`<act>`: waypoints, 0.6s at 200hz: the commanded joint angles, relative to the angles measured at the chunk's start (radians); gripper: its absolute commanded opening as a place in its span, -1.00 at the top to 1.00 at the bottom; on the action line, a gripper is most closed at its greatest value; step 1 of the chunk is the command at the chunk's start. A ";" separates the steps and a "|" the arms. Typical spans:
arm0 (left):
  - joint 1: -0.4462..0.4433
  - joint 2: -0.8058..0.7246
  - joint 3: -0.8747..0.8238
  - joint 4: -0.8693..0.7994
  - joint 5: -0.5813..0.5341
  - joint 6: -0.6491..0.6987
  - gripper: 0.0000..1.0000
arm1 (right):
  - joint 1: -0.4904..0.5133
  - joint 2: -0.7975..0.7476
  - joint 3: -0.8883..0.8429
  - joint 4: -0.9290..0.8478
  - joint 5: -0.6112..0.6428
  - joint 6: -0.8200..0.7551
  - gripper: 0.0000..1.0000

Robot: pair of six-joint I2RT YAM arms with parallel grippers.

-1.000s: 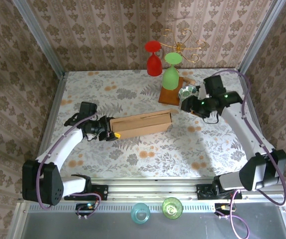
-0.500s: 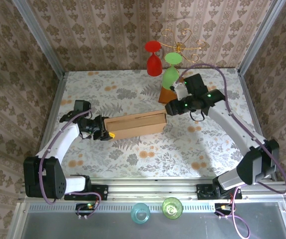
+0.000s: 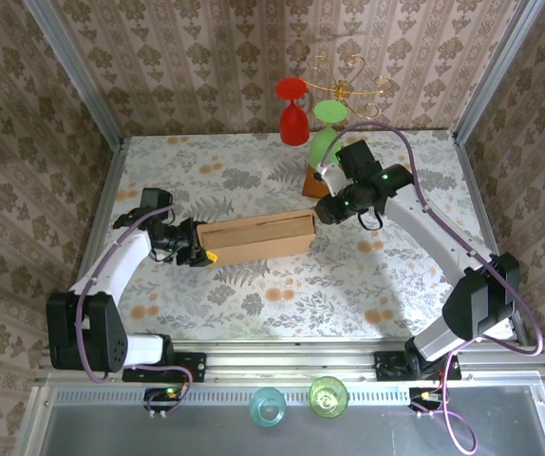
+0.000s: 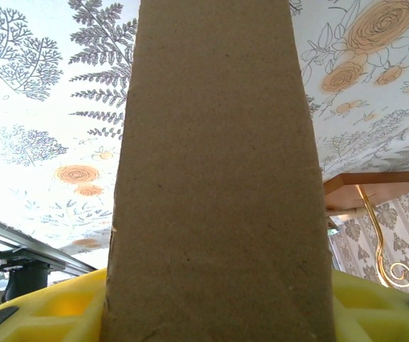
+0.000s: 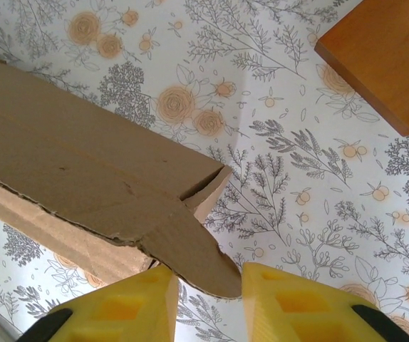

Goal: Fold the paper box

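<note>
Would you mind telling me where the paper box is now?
In the top view, the paper box lies mid-table, between the left gripper at its left end and the right gripper at its right end.

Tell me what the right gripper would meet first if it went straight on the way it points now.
The end flap of the paper box: its rounded tip lies between the fingertips of the right gripper, with the box's end just beyond. Whether they touch it is unclear.

free: table (image 3: 282, 285) front of paper box (image 3: 256, 237) | obstacle: stand base (image 5: 386, 64) nr box's far-R end
</note>
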 commanded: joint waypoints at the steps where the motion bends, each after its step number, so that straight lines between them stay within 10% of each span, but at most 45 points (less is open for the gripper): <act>1: 0.009 0.018 0.014 -0.084 -0.105 0.026 0.23 | 0.013 0.024 0.036 -0.039 0.042 -0.014 0.42; 120: 0.010 0.014 -0.028 -0.038 -0.112 -0.051 0.26 | 0.082 0.016 0.052 -0.033 0.120 0.216 1.00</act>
